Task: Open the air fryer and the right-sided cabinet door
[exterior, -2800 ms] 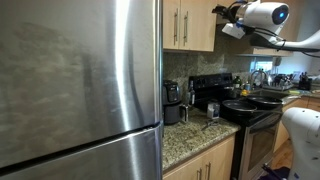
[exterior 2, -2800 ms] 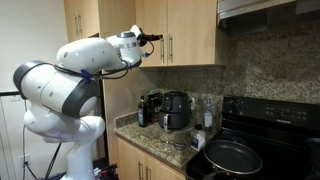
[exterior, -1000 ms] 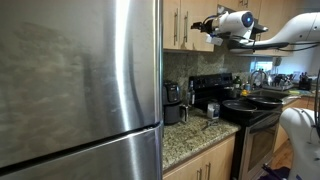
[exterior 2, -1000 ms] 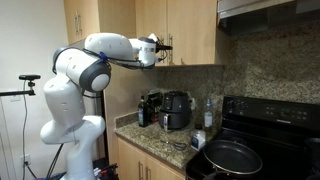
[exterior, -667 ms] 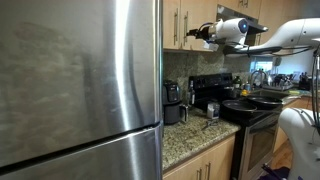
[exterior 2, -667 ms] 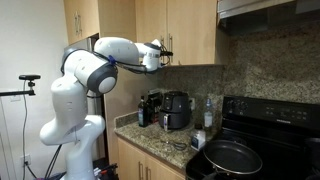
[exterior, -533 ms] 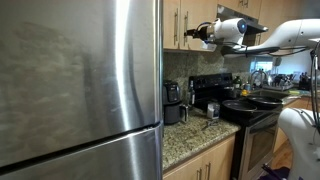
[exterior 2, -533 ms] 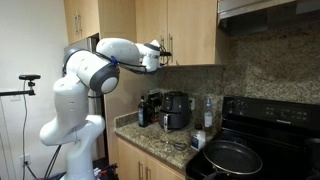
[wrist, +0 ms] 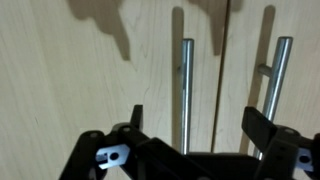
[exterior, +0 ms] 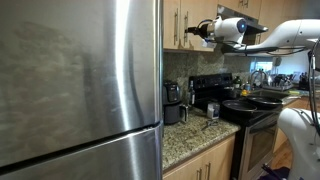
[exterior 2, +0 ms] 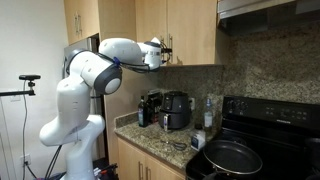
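In an exterior view the camera peers past the refrigerator (exterior: 80,80), far from the jaws; in an exterior view it stands by the stove (exterior 2: 285,130). Both share the air fryer (exterior: 172,102) (exterior 2: 177,110) below the jaws. The wrist view closely faces the cabinet doors (wrist: 100,70).

Wrist view: the door seam runs vertically, right of centre. The twin door (wrist: 100,60) is at 3 o'clock of it and the right-sided cabinet door (wrist: 303,45) at 9 o'clock. One bar handle stands on each side of the seam. The right-sided door's handle (wrist: 186,90) lines up between the gripper (wrist: 197,125) fingers; the other handle (wrist: 279,85) drops behind the 3 o'clock finger.

Exterior views: gripper (exterior 2: 163,52) in front of the upper doors, at the handles. Air fryer (exterior 2: 177,110) on the counter (exterior 2: 150,138), roughly 6 o'clock of the gripper, back against the wall. Stove (exterior 2: 280,112) at 3 o'clock of the fryer, with a pan (exterior 2: 232,157) on its near corner. Robot base (exterior 2: 87,172) at 9 o'clock of the counter. Fridge (exterior: 80,90) closest to camera, 9 o'clock of the cabinets.
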